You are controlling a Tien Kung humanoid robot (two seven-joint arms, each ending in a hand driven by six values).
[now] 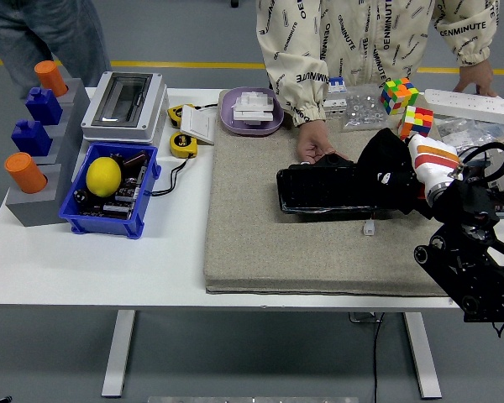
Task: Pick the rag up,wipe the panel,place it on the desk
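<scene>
The white worktop carries a grey felt mat across its middle and right; at the left edge stands a grey stepped block with blue and orange pegs; beside it a blue bin holding a lemon; behind that a grey enclosure box; a yellow tape measure lies just left of the mat; a white power strip lies at the far right.

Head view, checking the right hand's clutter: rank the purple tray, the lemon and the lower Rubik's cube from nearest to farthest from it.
From the right hand:
1. Lower Rubik's cube, just behind it.
2. Purple tray, far-left of the mat.
3. Lemon, in the blue bin at left.
</scene>
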